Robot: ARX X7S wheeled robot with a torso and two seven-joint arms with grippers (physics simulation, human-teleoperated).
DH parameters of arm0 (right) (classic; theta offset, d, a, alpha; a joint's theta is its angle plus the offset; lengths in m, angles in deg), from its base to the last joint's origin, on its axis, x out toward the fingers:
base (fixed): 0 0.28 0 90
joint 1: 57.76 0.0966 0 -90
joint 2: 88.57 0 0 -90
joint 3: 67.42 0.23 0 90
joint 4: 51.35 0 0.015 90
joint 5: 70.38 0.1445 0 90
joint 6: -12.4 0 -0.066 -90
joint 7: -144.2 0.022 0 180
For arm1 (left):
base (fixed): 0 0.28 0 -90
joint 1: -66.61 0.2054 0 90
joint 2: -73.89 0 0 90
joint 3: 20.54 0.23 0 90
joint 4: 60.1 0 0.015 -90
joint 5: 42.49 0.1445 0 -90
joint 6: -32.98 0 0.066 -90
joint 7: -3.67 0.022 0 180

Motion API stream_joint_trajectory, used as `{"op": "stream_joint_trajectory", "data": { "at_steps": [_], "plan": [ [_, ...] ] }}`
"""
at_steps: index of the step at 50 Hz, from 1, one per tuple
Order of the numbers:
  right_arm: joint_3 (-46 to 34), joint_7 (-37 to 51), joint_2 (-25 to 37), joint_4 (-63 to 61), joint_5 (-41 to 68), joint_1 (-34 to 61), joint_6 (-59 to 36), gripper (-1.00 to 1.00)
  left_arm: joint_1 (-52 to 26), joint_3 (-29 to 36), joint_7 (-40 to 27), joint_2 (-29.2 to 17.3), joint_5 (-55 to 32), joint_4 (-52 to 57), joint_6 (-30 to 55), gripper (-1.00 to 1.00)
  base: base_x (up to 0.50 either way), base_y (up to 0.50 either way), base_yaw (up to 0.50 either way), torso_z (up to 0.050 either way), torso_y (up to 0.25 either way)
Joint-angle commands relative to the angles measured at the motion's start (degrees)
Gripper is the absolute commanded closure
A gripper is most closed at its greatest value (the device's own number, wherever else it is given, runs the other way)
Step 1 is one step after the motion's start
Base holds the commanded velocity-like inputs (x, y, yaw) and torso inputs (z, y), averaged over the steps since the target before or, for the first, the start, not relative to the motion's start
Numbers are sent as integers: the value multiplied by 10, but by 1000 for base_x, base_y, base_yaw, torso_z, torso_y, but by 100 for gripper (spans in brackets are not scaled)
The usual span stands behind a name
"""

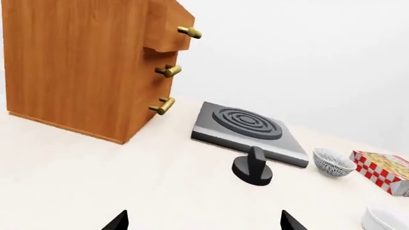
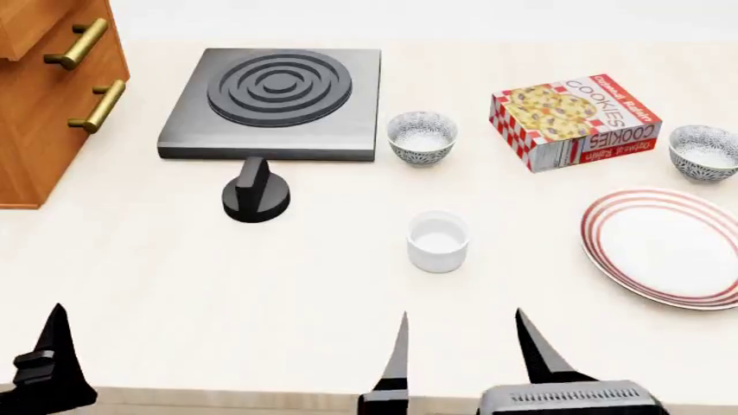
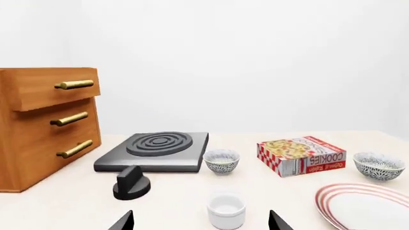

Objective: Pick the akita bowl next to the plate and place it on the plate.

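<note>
Pale cream countertop (image 2: 346,294), smooth and matte, backed by a plain white wall (image 3: 255,57); contents as follows. Plate (image 2: 669,246): large, flat, round, glossy white with concentric red rings at the rim, lying at the right side of the counter in the head view, partly cut off by the frame edge. Akita bowl (image 2: 704,151): small, round, fine grey-and-white floral pattern outside, pale inside, upright on the counter just behind the plate and right of the cookie box, not touching either. Second bowl (image 2: 423,137) of the same pattern stands between the stove burner and the box. Cookie box (image 2: 573,119): rectangular carton, red-and-white checked sides, printed lid, set at an angle. Stove burner (image 2: 275,102): square dark grey slab with raised concentric rings. Black knob (image 2: 255,194): round base with an upright fin, in front of the burner. Plain white cup (image 2: 438,241): smooth, cylindrical, near the counter's middle. Wooden cabinet (image 3: 38,124): warm brown grain, three drawers with brass bar handles, at the far left. Left gripper (image 1: 204,221): black pointed fingertips spread wide, nothing between them. Right gripper (image 2: 461,346): black tapered fingers parted, empty, low over the front edge of the counter
</note>
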Motion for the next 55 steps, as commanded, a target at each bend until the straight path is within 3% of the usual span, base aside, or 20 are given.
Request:
{"op": "stream_joint_trajectory", "data": {
  "at_steps": [1, 11, 22, 55],
  "plan": [
    [30, 12, 6, -131, 65, 69, -131, -100, -28, -62, -7, -37, -32, -11, 16, -100, 0, 0, 0, 0, 0],
    [76, 20, 5, -163, 119, 109, -171, -100, -19, -79, 4, -42, -19, -53, -25, -100, 0, 0, 0, 0, 0],
    [104, 25, 2, -148, 142, 85, -153, -100, -19, -82, 8, -33, -19, -72, -53, -100, 0, -14, 0, 0, 0],
    [99, 46, 19, -148, 163, 79, -143, -100, -15, -75, 1, -38, -20, -71, -58, -100, 0, -273, 0, 0, 0]
  ]
}}
